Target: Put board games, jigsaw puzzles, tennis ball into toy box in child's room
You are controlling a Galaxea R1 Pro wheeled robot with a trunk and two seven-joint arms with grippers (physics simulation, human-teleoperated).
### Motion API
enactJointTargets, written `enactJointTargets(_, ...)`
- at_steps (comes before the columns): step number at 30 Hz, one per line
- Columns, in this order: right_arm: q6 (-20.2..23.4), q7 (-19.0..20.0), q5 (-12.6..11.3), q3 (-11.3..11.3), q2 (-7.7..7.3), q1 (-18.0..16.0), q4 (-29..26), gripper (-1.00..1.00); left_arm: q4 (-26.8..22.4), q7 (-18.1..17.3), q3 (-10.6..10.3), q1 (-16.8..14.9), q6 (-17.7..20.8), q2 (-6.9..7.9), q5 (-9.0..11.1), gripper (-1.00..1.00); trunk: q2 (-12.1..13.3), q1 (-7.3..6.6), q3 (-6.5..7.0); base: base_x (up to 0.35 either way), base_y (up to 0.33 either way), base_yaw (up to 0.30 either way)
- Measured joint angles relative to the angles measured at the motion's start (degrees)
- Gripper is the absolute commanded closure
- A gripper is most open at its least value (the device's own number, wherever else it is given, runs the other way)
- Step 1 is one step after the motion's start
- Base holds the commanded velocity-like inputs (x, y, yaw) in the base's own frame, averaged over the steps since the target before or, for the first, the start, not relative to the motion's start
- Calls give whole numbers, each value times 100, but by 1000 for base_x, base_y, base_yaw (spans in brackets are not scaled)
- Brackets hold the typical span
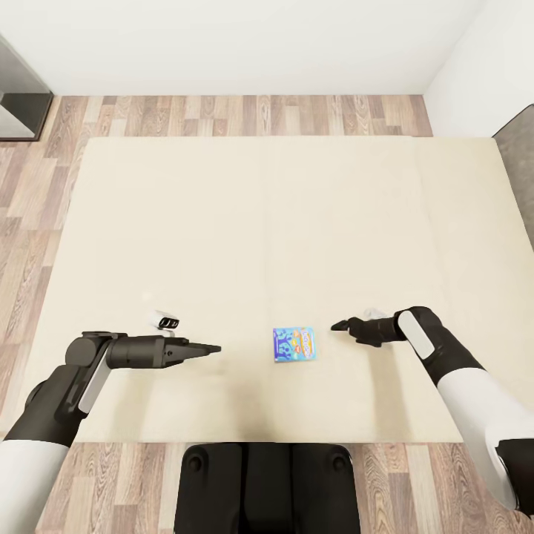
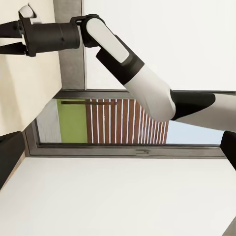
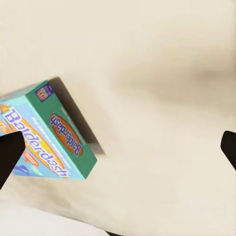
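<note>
Board game [image 1: 294, 344]: small blue printed cardboard box, lying flat on the beige bed [image 1: 222, 222] near its near edge, between both arms. Judged light, stiff, smooth-faced and thin; best pinched across opposite long edges. Right gripper [image 1: 340, 325], just right of it, fingers apart and empty. Left gripper [image 1: 213, 348], further left, looks open, empty.

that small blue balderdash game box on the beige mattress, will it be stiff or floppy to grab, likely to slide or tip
The small blue printed cardboard game box probably stays stiff: its edges look straight and square. Lying flat on the plain beige mattress, it seems unlikely to tip or roll. It looks light, so a push from the right gripper may slide it rather than seat it.
</note>
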Motion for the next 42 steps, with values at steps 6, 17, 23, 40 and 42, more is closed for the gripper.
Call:
enactJointTargets(6,-17,15,-3,3,12,0,0,-100,0,0,0,0,0,0,3,-100,0,0,0,0,0,0)
enactJointTargets(17,-44,20,-21,4,21,7,0,-100,0,0,0,0,0,0,8,-100,0,0,0,0,0,0)
enactJointTargets(23,-81,20,-30,5,25,9,0,-100,0,0,0,0,0,0,8,-100,0,0,0,0,0,0)
enactJointTargets(40,-111,22,-9,12,158,9,-3,-100,0,0,-5,0,0,0,1,-100,0,0,0,0,0,0)
enactJointTargets(42,-133,25,-11,13,160,9,-2,-100,0,0,-6,0,0,0,0,-100,0,0,0,0,0,0)
